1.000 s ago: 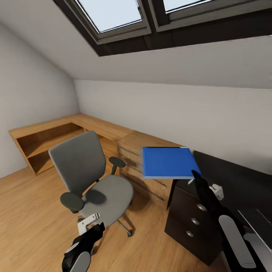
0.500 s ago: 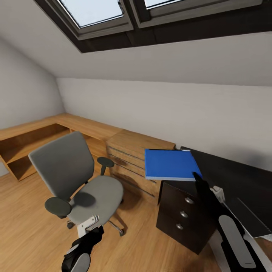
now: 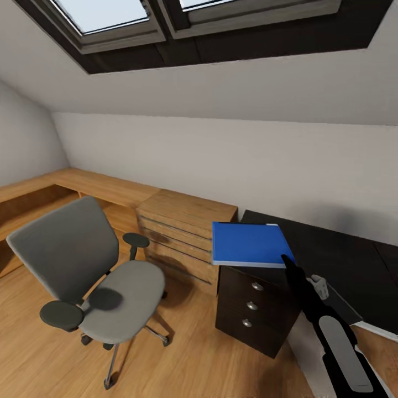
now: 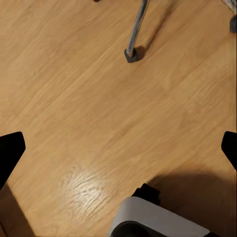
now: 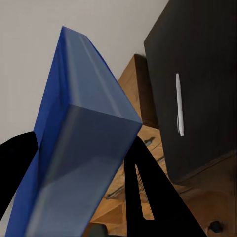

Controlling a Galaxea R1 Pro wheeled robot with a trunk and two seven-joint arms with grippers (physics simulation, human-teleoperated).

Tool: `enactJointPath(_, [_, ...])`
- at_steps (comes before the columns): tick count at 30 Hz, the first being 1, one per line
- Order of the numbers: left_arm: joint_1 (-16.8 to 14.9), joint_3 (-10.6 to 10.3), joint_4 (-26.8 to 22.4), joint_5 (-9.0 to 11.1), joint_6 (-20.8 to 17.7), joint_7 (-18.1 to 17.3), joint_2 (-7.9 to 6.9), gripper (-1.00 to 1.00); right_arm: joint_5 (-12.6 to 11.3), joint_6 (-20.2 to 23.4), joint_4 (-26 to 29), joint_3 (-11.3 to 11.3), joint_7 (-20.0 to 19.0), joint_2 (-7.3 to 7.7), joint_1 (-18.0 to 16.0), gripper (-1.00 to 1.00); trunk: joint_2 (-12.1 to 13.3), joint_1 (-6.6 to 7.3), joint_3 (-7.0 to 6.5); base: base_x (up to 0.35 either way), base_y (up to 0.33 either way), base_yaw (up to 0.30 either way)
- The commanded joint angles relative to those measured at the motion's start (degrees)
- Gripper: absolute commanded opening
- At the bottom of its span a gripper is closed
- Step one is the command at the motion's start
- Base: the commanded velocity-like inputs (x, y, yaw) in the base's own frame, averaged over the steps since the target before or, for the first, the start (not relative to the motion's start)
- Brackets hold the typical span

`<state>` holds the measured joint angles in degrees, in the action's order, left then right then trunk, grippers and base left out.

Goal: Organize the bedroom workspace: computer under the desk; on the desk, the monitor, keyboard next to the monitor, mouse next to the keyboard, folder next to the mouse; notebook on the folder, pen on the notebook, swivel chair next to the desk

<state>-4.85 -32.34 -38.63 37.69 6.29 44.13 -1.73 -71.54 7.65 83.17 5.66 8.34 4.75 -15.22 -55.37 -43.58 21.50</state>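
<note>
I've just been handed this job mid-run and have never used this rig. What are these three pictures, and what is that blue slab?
This is a wheeled robot with two arms, each ending in a two-finger gripper. The big picture is from its head camera, looking forward and down. In it the right gripper is holding the blue folder out flat, over the end of the black desk and its drawer unit. The grey swivel chair stands on the wood floor to the left, its seat bare.

The right wrist picture looks along that gripper: the folder sits between its dark fingers, and a white pen lies on the desk top beyond.

The left wrist picture looks down at the floor, with one chrome chair leg in sight and its fingers spread apart, holding nothing.
</note>
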Motion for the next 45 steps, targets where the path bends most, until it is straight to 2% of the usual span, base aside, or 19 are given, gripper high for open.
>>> enactJointPath(1, [-0.1,-0.5,0.2,0.6,0.7,-0.6,-0.06,1.00,-0.4,0.3,0.1,0.1,0.4,0.00,0.0,-1.00,0.4,0.22,-0.06,0.000,0.000,-0.229])
enactJointPath(4, [-0.1,-0.5,1.4,0.7,0.9,-3.2,0.03,1.00,-0.4,0.3,0.0,0.1,0.4,0.00,-0.1,-1.00,1.6,0.88,-0.43,0.000,0.000,-0.231])
enactJointPath(10, [-0.1,-0.5,3.0,0.8,0.9,-5.0,0.84,1.00,-0.3,0.3,-0.1,0.1,0.3,0.00,-0.1,-1.00,4.0,2.20,-1.19,0.000,0.000,-0.242])
enactJointPath(12, [-0.1,-0.5,3.8,0.9,0.9,-9.0,1.01,1.00,-0.3,0.3,-0.1,0.1,0.2,0.00,-0.1,-1.00,4.8,2.64,-1.44,0.000,0.000,-0.251])
enactJointPath(13, [-0.1,-0.3,4.7,1.0,0.8,-12.4,0.95,1.00,-0.2,0.3,-0.1,0.1,0.2,0.01,-0.1,-1.00,5.2,2.86,-1.57,0.000,0.000,-0.253])
enactJointPath(17, [-0.1,0.6,9.2,1.3,0.8,-19.3,0.86,1.00,-0.2,0.3,0.1,0.3,0.2,0.25,-0.1,-1.00,6.8,3.74,-2.10,0.000,0.000,-0.253])
enactJointPath(19, [-0.1,1.5,11.2,1.8,0.8,-21.6,0.84,1.00,-0.1,0.3,0.1,1.5,0.1,0.36,-0.1,-1.00,7.6,4.17,-2.36,0.000,0.000,-0.254])
enactJointPath(24, [-0.2,2.2,12.1,1.9,0.9,-22.7,0.80,1.00,0.0,0.2,-0.8,5.4,0.0,0.27,-0.1,-1.00,9.6,5.27,-3.01,0.000,0.000,-0.255])
enactJointPath(28, [-0.2,2.3,12.2,1.7,1.0,-22.8,1.11,1.00,-0.2,-1.3,-4.7,7.3,0.1,0.26,-0.1,-1.00,11.2,6.15,-3.54,0.000,0.000,-0.256])
enactJointPath(32, [-0.2,2.3,12.3,1.6,1.0,-22.9,1.16,1.00,-0.3,-5.7,-6.5,7.6,0.2,0.22,-0.1,-1.00,12.8,7.03,-4.06,0.000,0.000,-0.256])
enactJointPath(35, [-0.2,2.3,12.3,1.6,1.0,-22.9,1.13,1.00,-0.4,-12.6,-8.3,7.7,0.3,0.11,-0.2,-1.00,14.0,7.69,-4.45,0.000,0.000,-0.256])
enactJointPath(37, [-0.2,2.3,12.3,1.6,1.0,-22.9,1.17,1.00,-0.5,-15.2,-10.1,7.6,0.3,0.10,-0.3,-1.00,14.8,8.13,-4.71,0.000,0.000,-0.256])
enactJointPath(41, [-0.2,2.3,12.3,1.5,1.0,-22.9,1.20,1.00,-0.6,-17.6,-12.9,7.5,0.3,0.02,-0.5,-1.00,16.4,9.01,-5.23,0.000,0.000,-0.256])
enactJointPath(45, [-0.2,2.3,12.3,1.5,1.1,-22.9,1.20,1.00,-0.6,-18.2,-13.5,7.4,0.4,-0.03,-0.5,-1.00,18.0,9.89,-5.76,0.000,0.000,-0.251])
